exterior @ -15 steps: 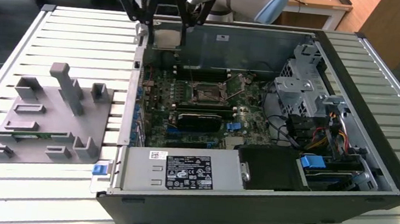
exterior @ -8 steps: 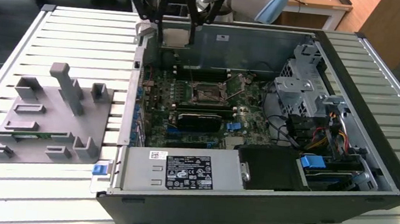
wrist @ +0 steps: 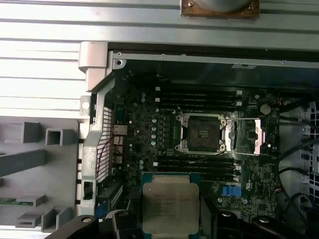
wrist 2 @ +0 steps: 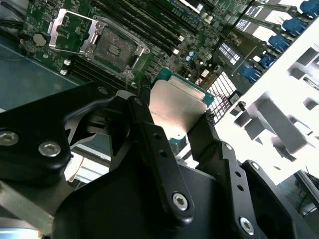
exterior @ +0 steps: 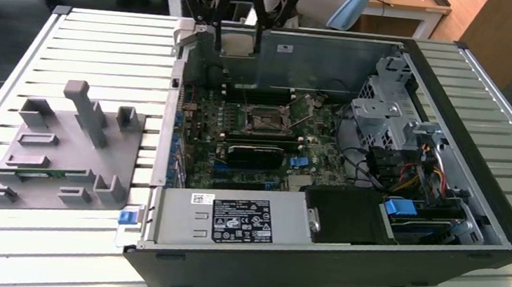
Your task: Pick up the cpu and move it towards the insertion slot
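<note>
An open black computer case [exterior: 337, 278] lies on its side on a slatted metal table [exterior: 105, 51]. Inside it sits a green motherboard [exterior: 237, 138] with rows of black memory slots [wrist: 197, 97], and a power supply with a white label [exterior: 229, 220] fills the near corner. Blue cable connectors [exterior: 402, 208] and a silvery drive cage [exterior: 381, 117] stand towards the exterior view's right. Beside the case, on the exterior view's left, rests a grey plastic fixture [exterior: 57, 159] with upright posts; a narrow green memory stick [exterior: 42, 173] lies in it.
</note>
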Available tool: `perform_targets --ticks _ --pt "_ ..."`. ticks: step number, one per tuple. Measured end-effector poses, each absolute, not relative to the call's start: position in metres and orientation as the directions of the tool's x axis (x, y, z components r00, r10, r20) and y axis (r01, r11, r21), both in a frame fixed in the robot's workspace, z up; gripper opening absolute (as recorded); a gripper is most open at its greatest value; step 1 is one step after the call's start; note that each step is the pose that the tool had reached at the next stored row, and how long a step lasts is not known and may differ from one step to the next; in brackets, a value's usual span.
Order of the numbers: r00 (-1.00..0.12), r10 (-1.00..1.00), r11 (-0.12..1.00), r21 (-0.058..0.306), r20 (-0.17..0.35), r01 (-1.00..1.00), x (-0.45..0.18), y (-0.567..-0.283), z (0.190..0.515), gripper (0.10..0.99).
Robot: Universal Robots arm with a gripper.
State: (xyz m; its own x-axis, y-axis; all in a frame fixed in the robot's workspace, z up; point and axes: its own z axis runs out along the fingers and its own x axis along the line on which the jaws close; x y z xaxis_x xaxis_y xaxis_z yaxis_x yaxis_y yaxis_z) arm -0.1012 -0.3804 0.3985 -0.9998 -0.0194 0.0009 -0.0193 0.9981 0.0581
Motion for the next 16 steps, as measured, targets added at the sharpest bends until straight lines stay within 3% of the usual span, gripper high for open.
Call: perform_targets --ticks 16 --pt "-1.000 -0.019 0.998 0.058 0.001 -0.019 -0.076 -0.353 0.396 0.545"
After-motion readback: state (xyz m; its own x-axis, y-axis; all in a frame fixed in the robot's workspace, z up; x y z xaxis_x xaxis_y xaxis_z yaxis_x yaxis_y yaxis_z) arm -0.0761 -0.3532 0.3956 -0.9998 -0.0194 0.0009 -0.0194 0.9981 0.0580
